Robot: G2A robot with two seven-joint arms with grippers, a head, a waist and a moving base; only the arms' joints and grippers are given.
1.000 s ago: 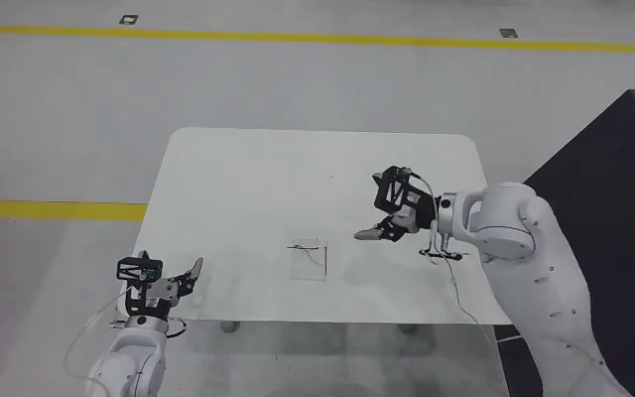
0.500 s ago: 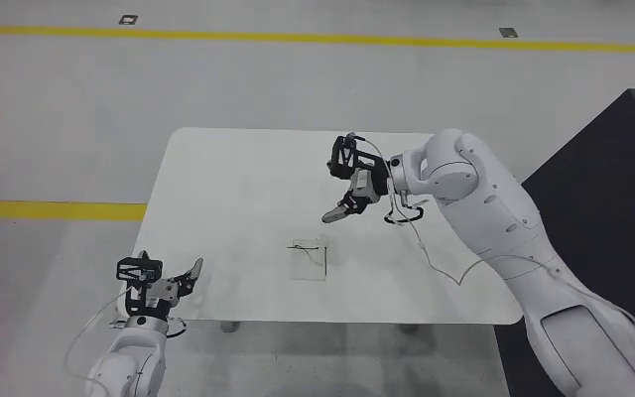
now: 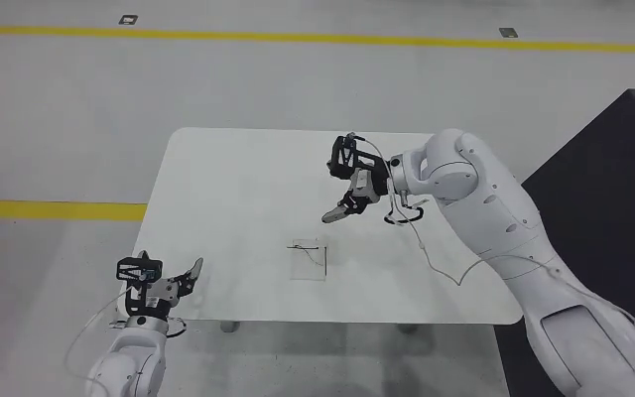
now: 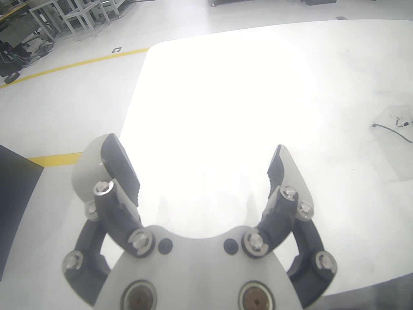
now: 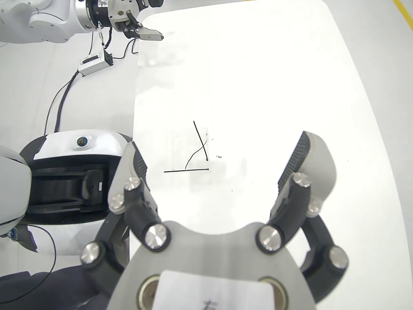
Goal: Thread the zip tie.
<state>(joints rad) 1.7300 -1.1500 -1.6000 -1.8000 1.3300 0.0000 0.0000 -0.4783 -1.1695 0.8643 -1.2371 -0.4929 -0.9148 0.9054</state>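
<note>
At the near left corner of the white tabletop (image 3: pixel 248 179) the left gripper (image 4: pixel 193 149) hovers with its fingers (image 4: pixel 119 162) spread wide and nothing between them. Farther in, close to the middle of the near edge, a few thin black zip ties (image 5: pixel 200 141) lie crossing one another on a small clear sheet (image 3: pixel 298 270), one straight tie poking out past the sheet's border. No gripper touches them. Beyond the ties, above the middle of the tabletop and a little toward the right edge, the right gripper (image 5: pixel 219 141) hangs clear of the surface, fingers released and empty. Past the far edge, a yellow line (image 3: pixel 298 38) runs across the floor.
</note>
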